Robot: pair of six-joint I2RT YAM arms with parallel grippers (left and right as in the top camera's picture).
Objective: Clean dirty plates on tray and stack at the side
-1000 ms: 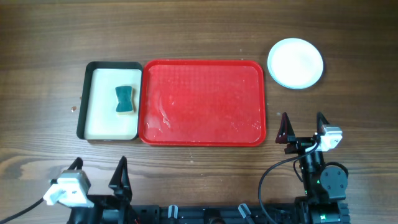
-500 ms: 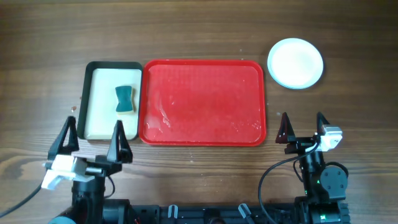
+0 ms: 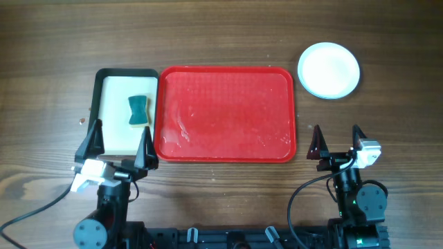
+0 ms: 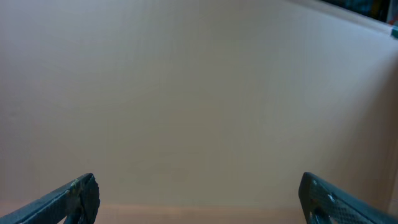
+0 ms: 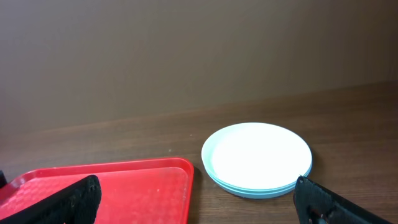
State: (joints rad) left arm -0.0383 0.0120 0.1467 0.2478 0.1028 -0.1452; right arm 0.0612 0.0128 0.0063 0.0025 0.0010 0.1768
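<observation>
The red tray lies in the middle of the table with nothing on it but faint wet smears. The plates sit stacked on the wood beyond its far right corner, a white one on top and pale-blue rims below. My right gripper hangs open and empty near the tray's right front corner, short of the stack. The right wrist view shows the tray between its wide-set jaws. My left gripper is open and empty above the front edge of the black-rimmed tray. Its wrist view shows only a blank wall.
A black-rimmed tray with a cream inside touches the red tray's left side. A teal sponge lies in it. Bare wooden table surrounds the trays.
The left arm has moved forward from the table's front edge, up to the black-rimmed tray. The right arm and the plates have not moved.
</observation>
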